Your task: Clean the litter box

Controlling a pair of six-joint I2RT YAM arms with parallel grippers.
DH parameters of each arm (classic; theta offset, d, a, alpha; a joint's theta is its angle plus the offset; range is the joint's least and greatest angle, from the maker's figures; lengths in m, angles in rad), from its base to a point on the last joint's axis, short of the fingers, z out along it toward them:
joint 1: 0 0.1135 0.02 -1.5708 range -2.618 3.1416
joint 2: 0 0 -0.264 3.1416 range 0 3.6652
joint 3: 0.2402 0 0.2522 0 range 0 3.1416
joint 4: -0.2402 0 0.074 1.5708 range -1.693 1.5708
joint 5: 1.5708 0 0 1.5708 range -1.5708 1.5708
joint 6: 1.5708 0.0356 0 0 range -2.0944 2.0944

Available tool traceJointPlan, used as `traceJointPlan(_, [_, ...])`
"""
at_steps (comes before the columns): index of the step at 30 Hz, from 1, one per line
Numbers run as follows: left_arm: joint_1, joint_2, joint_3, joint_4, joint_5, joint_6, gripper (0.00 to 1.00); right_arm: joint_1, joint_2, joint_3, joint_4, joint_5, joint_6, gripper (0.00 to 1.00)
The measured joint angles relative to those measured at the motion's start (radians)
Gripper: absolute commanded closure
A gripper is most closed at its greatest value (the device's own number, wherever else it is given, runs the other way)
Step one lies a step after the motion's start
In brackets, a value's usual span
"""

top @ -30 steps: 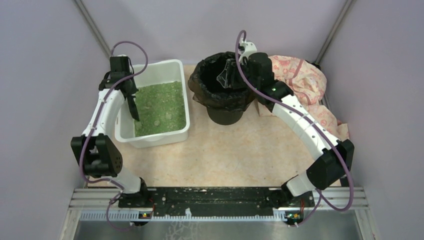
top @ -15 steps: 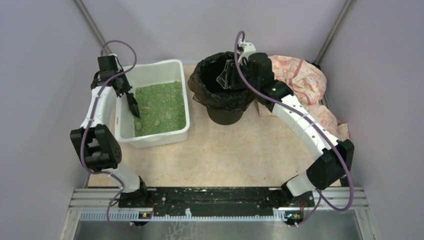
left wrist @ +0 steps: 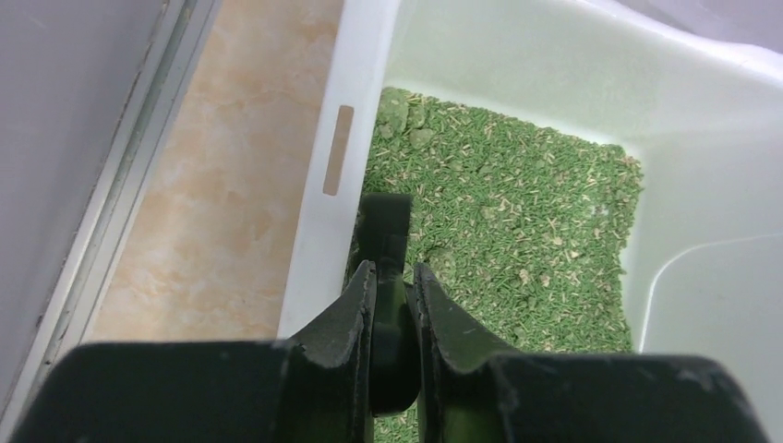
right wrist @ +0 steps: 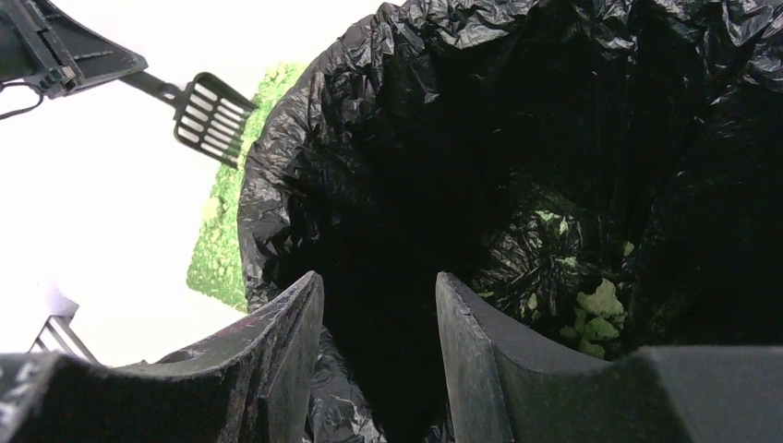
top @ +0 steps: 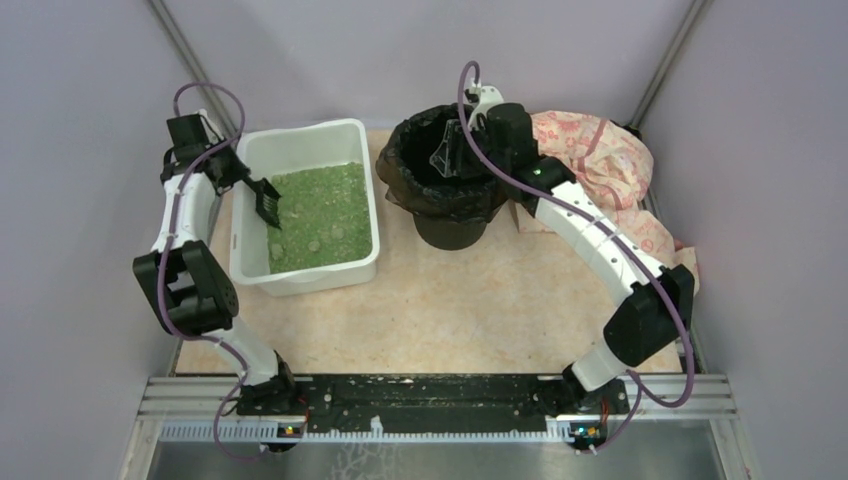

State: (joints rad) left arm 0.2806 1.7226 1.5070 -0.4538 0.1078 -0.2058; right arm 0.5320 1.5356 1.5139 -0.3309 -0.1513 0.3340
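**Litter box.** One litter box (top: 300,148) is sitting on the left half of the table (top: 450,310), close to the left wall. Its long axis is running from the near edge toward the back wall, with the far end leaning slightly left. The open top is facing up. Green litter (top: 322,210) is covering the near and right part of the floor, and the far end is showing bare white plastic. A few rounded lumps are lying in the litter near the front.

**Scoop and left arm.** One black slotted scoop (top: 266,204) is hanging over the box's left side, with its head pointing down toward the litter. The left gripper (top: 240,178) is clamping the scoop's handle. In the left wrist view its fingers (left wrist: 355,305) are standing narrow, pressed on either side of the handle.

**Bin and right arm.** One round bin (top: 440,190), lined with a black bag, is standing just right of the box (contact between the two cannot be told). The right gripper (top: 455,150) is hovering over the bin's mouth. Its fingers (right wrist: 295,323) are standing partly apart, and nothing is visibly clamped between them. Pale green clumps (right wrist: 596,309) are lying at the bottom of the bag.

**Surroundings.** One pink patterned cloth (top: 610,170) is lying bunched behind and to the right of the bin.
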Motion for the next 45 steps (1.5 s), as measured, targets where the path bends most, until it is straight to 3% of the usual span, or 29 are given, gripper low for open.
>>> traceJointPlan(9, [0.034, 0.004, -0.073, 0.051, 0.211, -0.104, 1.0, 0.0, 0.047, 0.054, -0.007, -0.011, 0.008, 0.51])
traceJointPlan(18, [0.056, 0.018, -0.106, 0.095, 0.299, -0.131, 1.0, 0.0, 0.071, 0.08, -0.008, -0.016, 0.011, 0.51])
traceJointPlan(34, [0.053, 0.09, -0.272, 0.372, 0.555, -0.312, 1.0, 0.0, 0.071, 0.077, 0.0, -0.016, 0.043, 0.52])
traceJointPlan(39, [0.048, 0.103, -0.273, 0.375, 0.555, -0.323, 1.0, 0.0, 0.071, 0.077, 0.01, -0.015, 0.052, 0.52])
traceJointPlan(45, [0.045, 0.103, -0.108, 0.203, 0.438, -0.216, 1.0, 0.0, 0.072, 0.077, 0.011, -0.015, 0.053, 0.52])
